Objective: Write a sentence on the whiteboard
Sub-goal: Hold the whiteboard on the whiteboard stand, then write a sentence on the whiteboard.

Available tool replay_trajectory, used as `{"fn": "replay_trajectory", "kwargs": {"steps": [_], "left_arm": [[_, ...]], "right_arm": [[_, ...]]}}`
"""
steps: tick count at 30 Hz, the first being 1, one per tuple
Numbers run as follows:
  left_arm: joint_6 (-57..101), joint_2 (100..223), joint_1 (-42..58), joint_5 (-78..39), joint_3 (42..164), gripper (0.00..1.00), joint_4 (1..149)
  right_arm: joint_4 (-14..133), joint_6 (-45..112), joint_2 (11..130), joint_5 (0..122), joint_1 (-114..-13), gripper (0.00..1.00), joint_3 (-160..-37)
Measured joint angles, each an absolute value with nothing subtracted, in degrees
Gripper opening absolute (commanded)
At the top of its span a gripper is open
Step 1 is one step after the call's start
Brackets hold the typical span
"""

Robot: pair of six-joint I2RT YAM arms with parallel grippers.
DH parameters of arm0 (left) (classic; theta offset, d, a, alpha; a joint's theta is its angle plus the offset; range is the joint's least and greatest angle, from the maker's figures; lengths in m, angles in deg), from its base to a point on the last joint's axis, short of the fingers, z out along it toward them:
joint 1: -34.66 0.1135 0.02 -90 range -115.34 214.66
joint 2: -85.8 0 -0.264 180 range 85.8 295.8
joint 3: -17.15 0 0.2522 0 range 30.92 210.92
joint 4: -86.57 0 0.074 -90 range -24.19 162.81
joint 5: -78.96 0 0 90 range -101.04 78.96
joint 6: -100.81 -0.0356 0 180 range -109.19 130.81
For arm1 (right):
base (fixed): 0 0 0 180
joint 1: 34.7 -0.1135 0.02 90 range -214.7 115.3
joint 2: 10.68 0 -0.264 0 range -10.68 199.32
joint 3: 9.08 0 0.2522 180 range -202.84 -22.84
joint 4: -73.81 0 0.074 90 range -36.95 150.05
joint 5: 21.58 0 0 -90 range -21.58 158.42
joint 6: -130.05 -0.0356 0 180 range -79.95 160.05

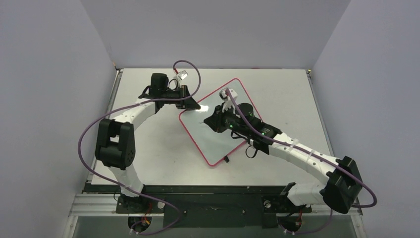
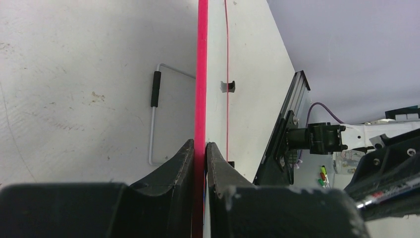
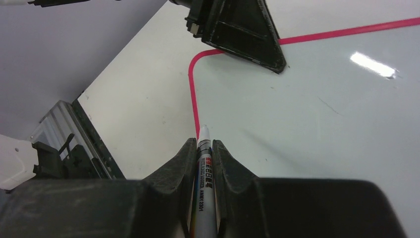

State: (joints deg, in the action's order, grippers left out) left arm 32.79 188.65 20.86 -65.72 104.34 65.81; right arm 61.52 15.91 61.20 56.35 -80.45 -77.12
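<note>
The whiteboard (image 1: pixel 210 141) lies turned at an angle in the middle of the table, glossy white with a thin red-pink rim (image 2: pixel 202 74). My left gripper (image 1: pixel 195 105) is shut on its rim at the far left corner, one finger on each side of the edge (image 2: pixel 199 145). Above the board's face (image 3: pixel 307 109), close to the left rim, my right gripper (image 1: pixel 214 120) is shut on a white marker (image 3: pixel 205 163). The marker's tip pokes out past the fingertips (image 3: pixel 203 143). The left gripper (image 3: pixel 242 34) also shows at that corner in the right wrist view. The sentence is out of view.
A bent wire stand with a black sleeve (image 2: pixel 156 89) shows beside the board's edge in the left wrist view. A small black clip (image 2: pixel 228 87) sits at the board's near corner. A black rail (image 2: pixel 285 129) runs along the table's edge, and grey walls enclose the table.
</note>
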Motion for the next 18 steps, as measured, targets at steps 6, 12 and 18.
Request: {"fn": "replay_trajectory", "kwargs": {"steps": [6,12,18], "left_arm": [[32.8,185.8,20.1,-63.3,102.7,0.00,65.7],[32.8,183.9,19.4,-61.7,101.8,0.00,65.8],[32.7,183.1,19.2,-60.8,101.3,0.00,65.8]], "right_arm": [[65.8,17.1,67.5,55.9,-83.8,0.00,-80.2],[68.8,17.1,70.7,56.5,-85.0,0.00,-81.2],[70.8,16.8,73.1,58.7,-85.0,0.00,-81.8]]}}
